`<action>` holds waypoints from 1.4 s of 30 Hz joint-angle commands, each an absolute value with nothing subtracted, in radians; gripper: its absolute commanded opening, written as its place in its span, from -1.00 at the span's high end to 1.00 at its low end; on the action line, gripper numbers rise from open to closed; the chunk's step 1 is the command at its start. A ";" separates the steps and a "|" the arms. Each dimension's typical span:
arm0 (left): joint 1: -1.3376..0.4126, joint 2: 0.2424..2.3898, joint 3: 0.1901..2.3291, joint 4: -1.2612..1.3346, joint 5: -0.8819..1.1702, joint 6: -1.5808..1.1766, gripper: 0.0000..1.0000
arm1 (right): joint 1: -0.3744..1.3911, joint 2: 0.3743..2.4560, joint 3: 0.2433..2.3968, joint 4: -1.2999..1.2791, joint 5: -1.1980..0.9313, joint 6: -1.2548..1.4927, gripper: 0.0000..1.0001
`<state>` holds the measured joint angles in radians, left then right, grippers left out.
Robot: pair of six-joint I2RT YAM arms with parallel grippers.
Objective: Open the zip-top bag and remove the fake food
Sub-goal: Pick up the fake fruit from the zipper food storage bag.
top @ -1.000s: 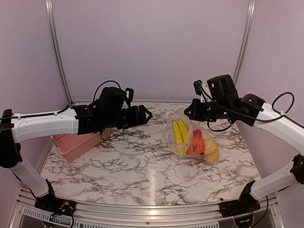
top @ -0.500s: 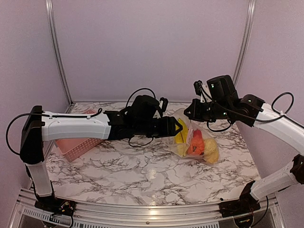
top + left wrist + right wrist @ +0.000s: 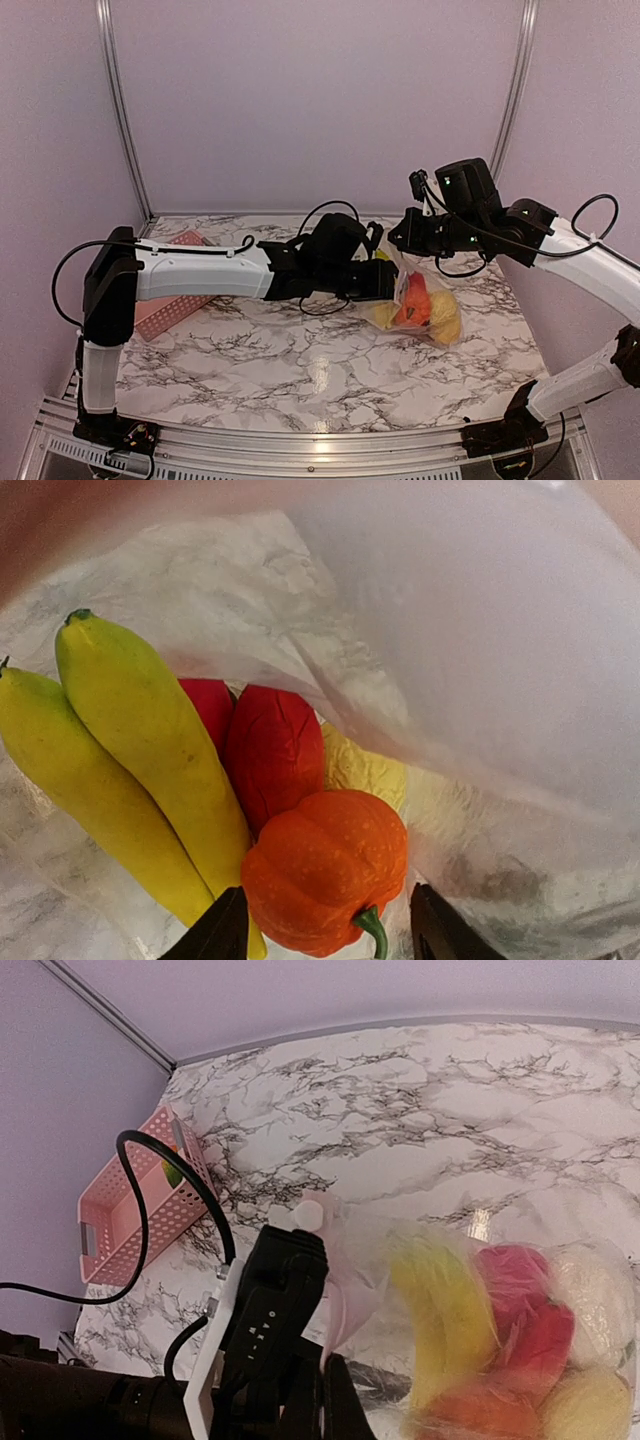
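The clear zip-top bag (image 3: 452,300) lies at the right of the marble table, its mouth lifted toward the left. My right gripper (image 3: 322,1390) is shut on the bag's upper edge (image 3: 360,1260) and holds it up. My left gripper (image 3: 328,935) is inside the bag mouth (image 3: 385,280), open. Its fingertips (image 3: 225,932) stand on either side of an orange pepper (image 3: 325,875), with a small gap on the right side. Behind the pepper lie two yellow bananas (image 3: 140,740), a red piece (image 3: 272,750) and a yellow lemon (image 3: 365,770). Bag film (image 3: 470,660) fills the rest of that view.
A pink slatted basket (image 3: 160,305) sits at the table's left, partly under my left arm, with a green piece in it (image 3: 170,1172). My left arm (image 3: 200,272) stretches across the table's middle. Metal frame posts (image 3: 118,110) stand at the back corners.
My left arm has swung right from above the basket to the bag, and its gripper has entered the bag mouth with jaws narrower. The right arm and the bag edge have stayed put.
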<state>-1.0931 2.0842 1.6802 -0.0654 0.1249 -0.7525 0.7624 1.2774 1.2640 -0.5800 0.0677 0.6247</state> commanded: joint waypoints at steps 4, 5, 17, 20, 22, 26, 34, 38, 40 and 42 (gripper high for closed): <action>-1.106 2.170 1.746 -0.127 0.175 -0.724 -0.25 | 0.775 1.266 1.269 -0.566 0.051 0.634 1.00; -1.107 2.178 1.749 -0.131 0.179 -0.723 -0.27 | 0.774 1.267 1.273 -0.566 0.052 0.633 1.00; -1.115 2.232 1.758 -0.119 0.246 -0.731 -0.73 | 0.775 1.266 1.246 -0.533 0.041 0.638 1.00; -1.117 2.246 1.764 -0.105 0.278 -0.739 -0.84 | 0.775 1.266 1.245 -0.524 0.041 0.638 1.00; -1.119 2.250 1.762 -0.077 0.313 -0.753 -0.85 | 0.775 1.266 1.243 -0.520 0.041 0.638 1.00; -1.121 2.239 1.722 0.023 0.365 -0.800 -0.83 | 0.775 1.267 1.236 -0.512 0.040 0.642 1.00; -1.124 2.250 1.710 0.103 0.404 -0.833 -0.55 | 0.775 1.262 1.233 -0.511 0.042 0.646 1.00; -1.127 2.277 1.734 0.096 0.413 -0.836 -0.33 | 0.774 1.261 1.229 -0.512 0.044 0.647 1.00; -1.127 2.286 1.744 0.097 0.423 -0.836 -0.29 | 0.775 1.261 1.226 -0.509 0.043 0.649 1.00; -1.129 2.293 1.758 0.076 0.417 -0.829 -0.26 | 0.775 1.263 1.225 -0.509 0.044 0.648 1.00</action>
